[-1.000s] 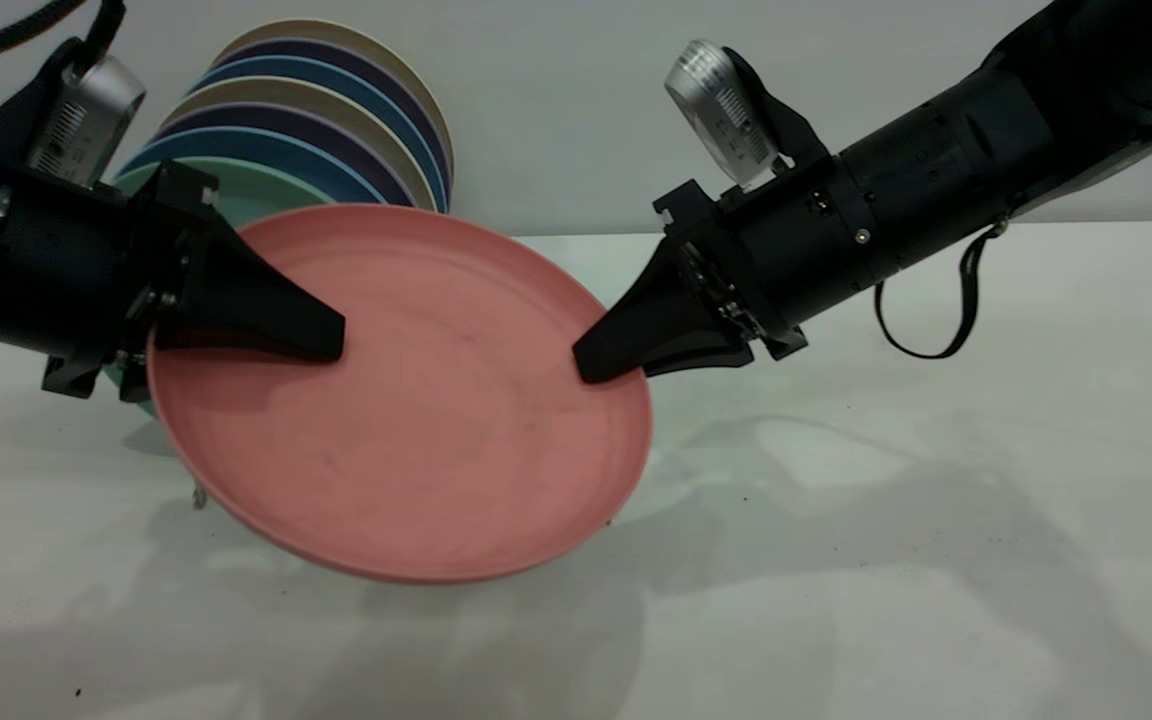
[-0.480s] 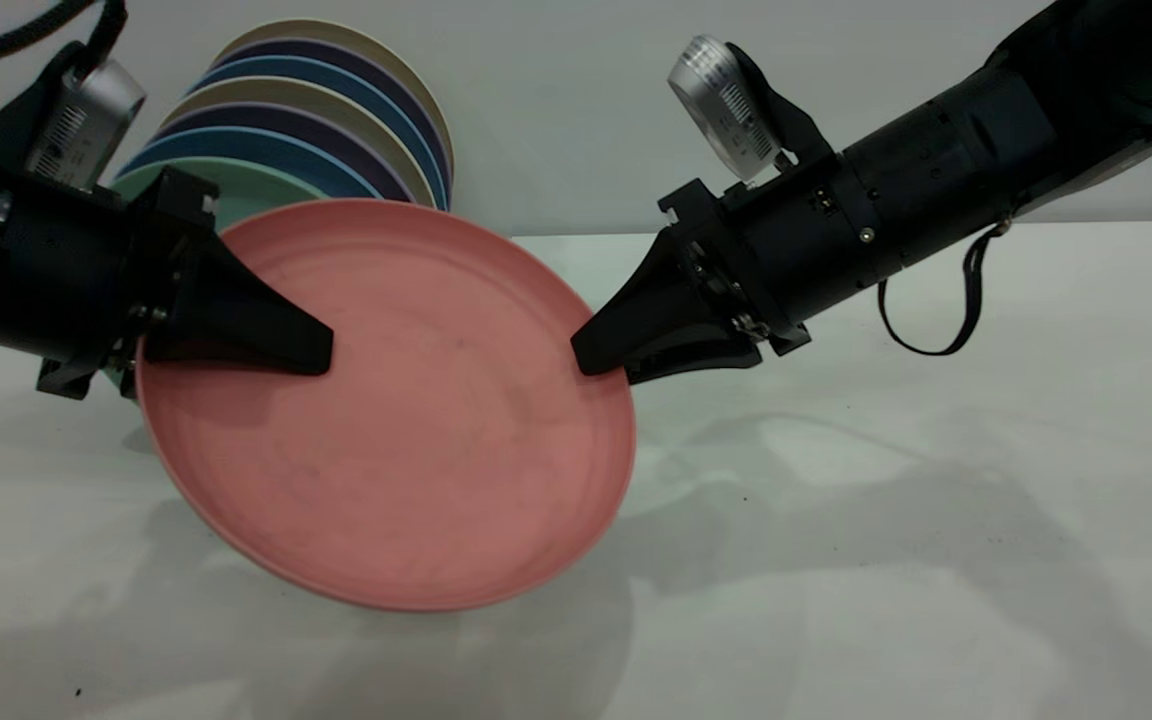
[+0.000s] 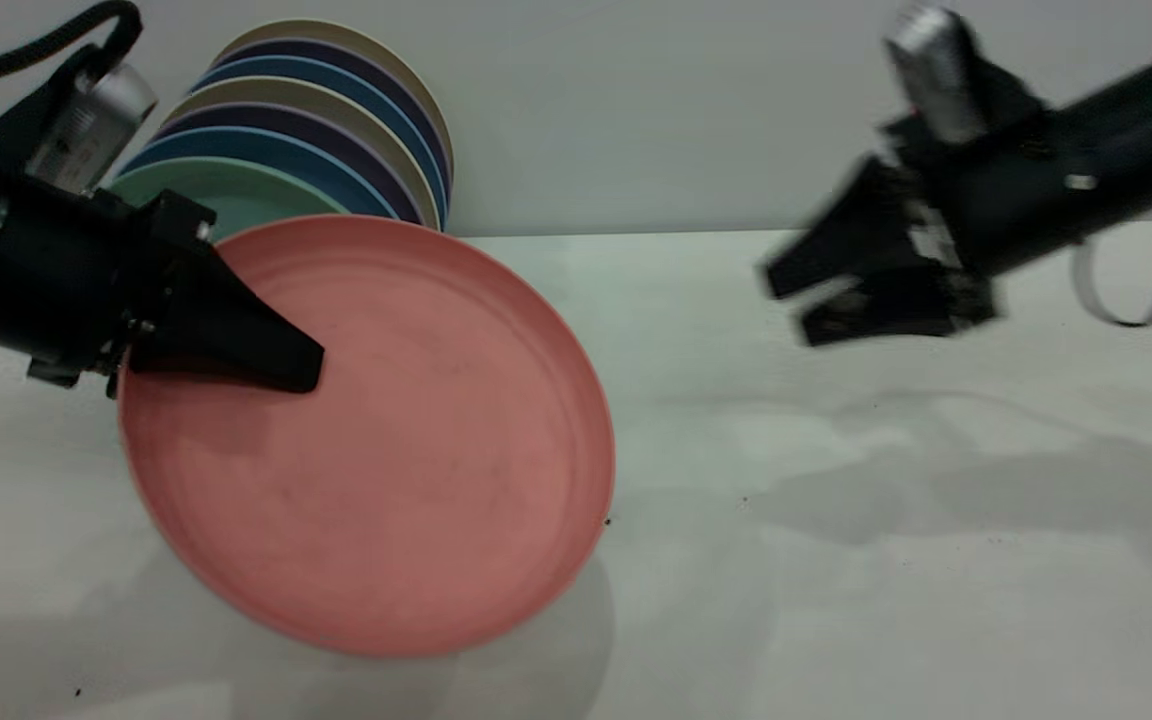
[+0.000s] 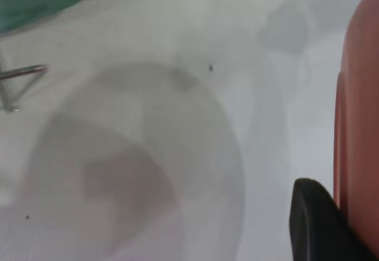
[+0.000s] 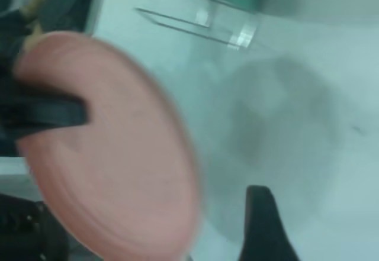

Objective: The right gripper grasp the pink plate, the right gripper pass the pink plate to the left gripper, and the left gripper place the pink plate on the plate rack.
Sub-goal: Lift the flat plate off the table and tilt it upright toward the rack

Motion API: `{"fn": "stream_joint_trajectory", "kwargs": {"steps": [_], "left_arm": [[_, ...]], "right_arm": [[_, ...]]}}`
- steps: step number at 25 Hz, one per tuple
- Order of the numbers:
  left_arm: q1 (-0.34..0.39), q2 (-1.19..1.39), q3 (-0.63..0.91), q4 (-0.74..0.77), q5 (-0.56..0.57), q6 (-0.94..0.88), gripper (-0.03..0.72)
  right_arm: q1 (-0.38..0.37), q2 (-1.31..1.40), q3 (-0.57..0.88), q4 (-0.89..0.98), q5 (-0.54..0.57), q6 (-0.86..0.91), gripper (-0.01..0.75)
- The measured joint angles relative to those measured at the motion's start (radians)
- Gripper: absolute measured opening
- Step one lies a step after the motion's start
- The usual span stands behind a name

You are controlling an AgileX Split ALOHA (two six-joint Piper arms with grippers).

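The right gripper (image 3: 786, 305) has let go and pulled away toward 3 o'clock, fingers apart, so the left gripper (image 3: 276, 355) alone clamps the pink plate (image 3: 386, 450): the handover is done, racking remains.

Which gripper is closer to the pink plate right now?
Left. The left gripper is clamped on the pink plate at its upper left rim; the right gripper is open, off to the plate's right.

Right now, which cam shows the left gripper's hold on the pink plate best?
Exterior view: the left gripper is clamped on the pink plate at its upper-left rim, whole plate visible. Left wrist view shows only one finger against the plate's edge. Right wrist view shows it blurred, from afar.
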Motion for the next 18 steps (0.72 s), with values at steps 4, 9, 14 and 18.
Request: {"fn": "stream_joint_trajectory", "kwargs": {"steps": [4, 9, 14, 18], "left_arm": [[0.000, 0.000, -0.104, 0.254, 0.044, -0.187, 0.122], [0.000, 0.000, -0.253, 0.607, 0.046, -0.525, 0.122], [0.000, -0.034, -0.375, 0.833, 0.079, -0.772, 0.122], [-0.002, -0.056, -0.434, 0.929, 0.090, -0.818, 0.122]], "right_arm": [[-0.071, -0.008, 0.000, -0.257, 0.003, 0.166, 0.454], [-0.079, -0.059, 0.000, -0.542, -0.027, 0.417, 0.449], [-0.079, -0.160, 0.000, -0.770, -0.052, 0.625, 0.446], [-0.079, -0.230, 0.000, -0.916, -0.054, 0.746, 0.445]]}}
